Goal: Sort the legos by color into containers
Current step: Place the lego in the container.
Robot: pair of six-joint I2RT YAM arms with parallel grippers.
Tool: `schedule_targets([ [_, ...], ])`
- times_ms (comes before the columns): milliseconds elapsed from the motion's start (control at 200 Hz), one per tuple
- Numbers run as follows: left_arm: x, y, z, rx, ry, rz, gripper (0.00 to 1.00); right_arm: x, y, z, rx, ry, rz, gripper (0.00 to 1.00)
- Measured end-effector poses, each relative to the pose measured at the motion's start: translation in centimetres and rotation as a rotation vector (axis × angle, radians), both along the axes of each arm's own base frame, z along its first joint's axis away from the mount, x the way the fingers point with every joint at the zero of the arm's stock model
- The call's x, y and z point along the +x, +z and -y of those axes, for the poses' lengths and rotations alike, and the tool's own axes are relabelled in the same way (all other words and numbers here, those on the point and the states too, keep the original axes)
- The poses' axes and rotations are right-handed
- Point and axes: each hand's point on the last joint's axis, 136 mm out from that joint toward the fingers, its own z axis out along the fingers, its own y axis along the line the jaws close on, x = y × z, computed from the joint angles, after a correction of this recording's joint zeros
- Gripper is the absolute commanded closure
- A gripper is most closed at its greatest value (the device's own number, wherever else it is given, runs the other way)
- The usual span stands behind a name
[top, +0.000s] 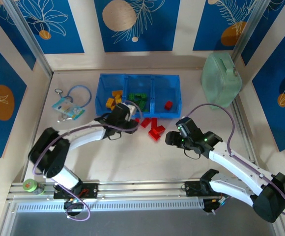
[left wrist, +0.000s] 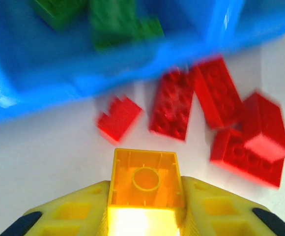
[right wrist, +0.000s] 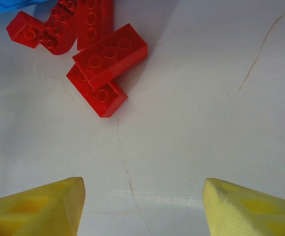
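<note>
The left gripper (left wrist: 145, 216) clamps a yellow lego (left wrist: 145, 182) just below the tray (top: 140, 75), whose yellow compartment (top: 108, 83) lies up-left in the top view; the right gripper (right wrist: 142, 204) hangs half open, empty

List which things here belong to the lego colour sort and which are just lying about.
Job:
- blue tray
- held yellow brick in the left gripper
- loose red bricks on the table
- sorted yellow bricks, green bricks and one red brick in the tray

Lying about:
- pale green box
- tag on a blue cord
- small green roll
</note>
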Motion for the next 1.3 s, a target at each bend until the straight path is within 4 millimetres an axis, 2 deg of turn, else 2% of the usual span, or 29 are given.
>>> schedule_targets([
  [60, 1.4, 1.4, -2.4, -0.021, 0.072, 0.026, 0.7, -0.1, 0.0, -0.1, 0.005, 0.0, -0.004, 0.35],
  [140, 3.1, 2.1, -5.1, -0.023, 0.153, 0.033, 0.7, -0.1, 0.0, -0.2, 0.012, 0.002, -0.009, 0.35],
  [270, 5.6, 2.3, -8.0, -0.013, 0.236, 0.015, 0.7, -0.2, 0.0, -0.3, 0.016, 0.006, -0.011, 0.35],
  [415, 7.8, 1.4, -9.0, 0.002, 0.273, -0.018, 0.71, -0.3, 0.0, -0.3, 0.016, 0.008, -0.013, 0.35],
  [640, 10.6, -0.1, -8.8, 0.029, 0.284, -0.069, 0.7, -0.4, 0.0, -0.4, 0.016, 0.013, -0.014, 0.35],
  [705, 11.4, 0.0, -8.8, 0.038, 0.286, -0.072, 0.61, -0.4, 0.0, -0.4, 0.016, 0.013, -0.014, 0.34],
  [795, 12.4, 0.6, -8.9, 0.049, 0.29, -0.067, 0.34, -0.4, 0.0, -0.4, 0.015, 0.013, -0.015, 0.32],
  [881, 13.0, 1.6, -9.0, 0.044, 0.299, -0.052, 0.26, -0.4, -0.1, -0.3, 0.013, 0.013, -0.017, 0.31],
  [1016, 12.1, 2.4, -9.2, 0.036, 0.297, -0.031, 0.24, -0.4, -0.1, -0.4, 0.014, 0.013, -0.018, 0.23],
  [1191, 7.7, 3.6, -9.2, 0.03, 0.283, -0.002, 0.24, -0.2, -0.9, -0.6, -0.012, 0.021, -0.049, 0.19],
  [1301, 4.5, 4.8, -8.1, 0.019, 0.243, 0.05, 0.24, 0.7, -1.1, -1.4, -0.046, 0.039, -0.077, 0.19],
])
